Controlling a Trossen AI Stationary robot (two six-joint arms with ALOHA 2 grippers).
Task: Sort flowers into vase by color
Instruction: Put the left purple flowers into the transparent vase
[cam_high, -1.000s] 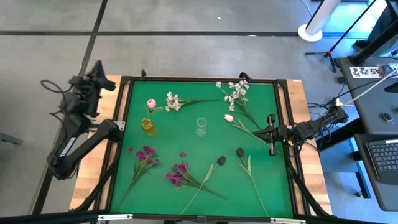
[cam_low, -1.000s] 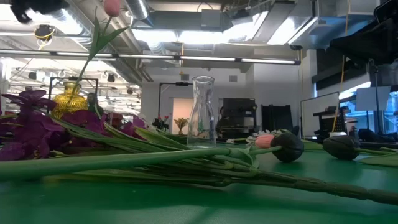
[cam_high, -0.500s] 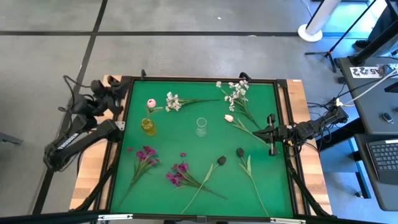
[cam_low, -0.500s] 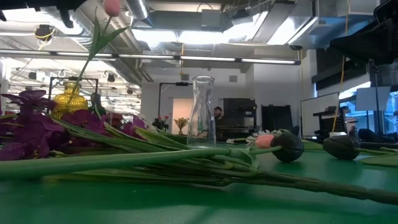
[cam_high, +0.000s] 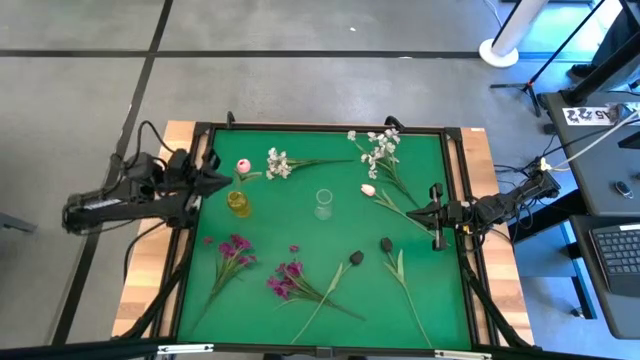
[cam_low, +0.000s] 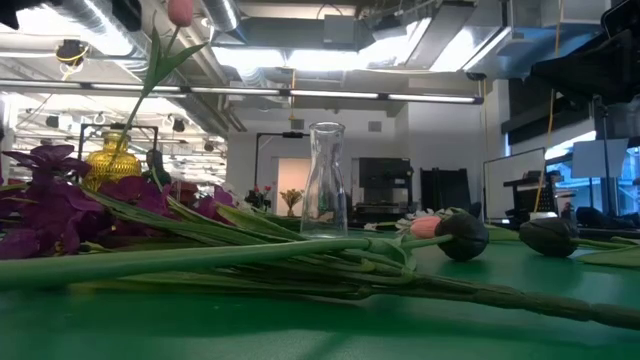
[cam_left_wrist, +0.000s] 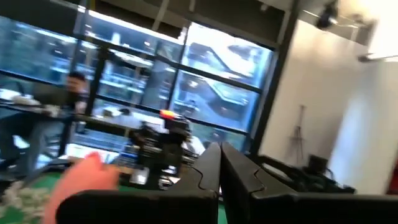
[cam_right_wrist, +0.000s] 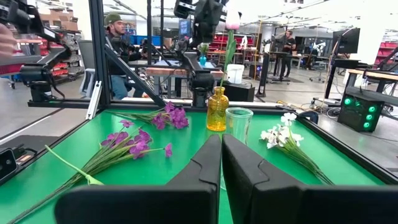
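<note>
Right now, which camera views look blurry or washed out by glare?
Left wrist view: smeared throughout, with a pink blur near its shut tool. Low view: bright ceiling lights; nearest stems soft. Right wrist view: sharp on the yellow vase, washed out above.

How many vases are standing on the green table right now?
2. A yellow glass vase stands left of centre, holding one pink flower. An empty clear glass vase stands near the middle. None look hidden.
</note>
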